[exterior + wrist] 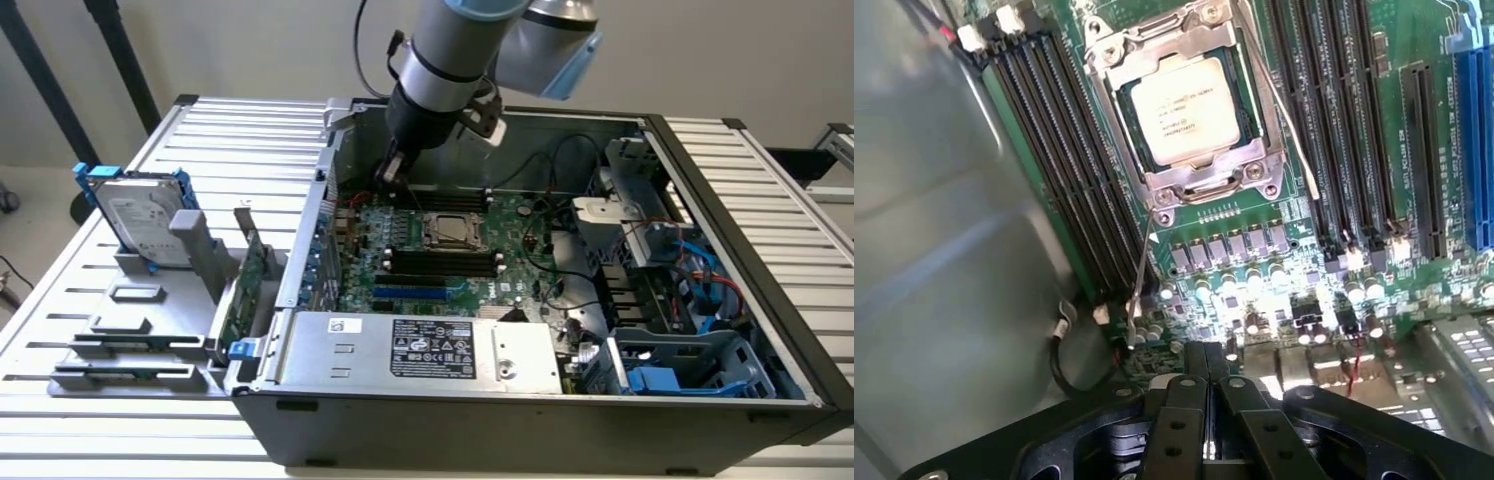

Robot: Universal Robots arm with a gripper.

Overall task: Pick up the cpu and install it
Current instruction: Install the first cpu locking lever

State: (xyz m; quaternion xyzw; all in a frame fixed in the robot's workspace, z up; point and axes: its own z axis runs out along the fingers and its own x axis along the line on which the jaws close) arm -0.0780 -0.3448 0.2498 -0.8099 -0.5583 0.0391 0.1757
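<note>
Hand (1206,385) is hovering over mobo (1234,215) edge, fingers pinched together, gripping nothing; cpu (1186,110) is sitting in socket (1199,190), RAM slots (1069,170) flanking it.

The cpu (1186,110), a small silvery square, lies flat, seated in the socket (1199,185)

The arm (447,50) is a thick silver-grey tube that ends in a black wrist section (416,120). A pale blue cap (571,62) covers the joint beside it, and a thin black cable (360,40) runs along it. In the wrist view the gripper (1206,360) is matt black. Its two flat, narrow fingers (1172,430) have small round holes, and they sit on a broad curved body (1374,440) with round fastener heads.
</note>
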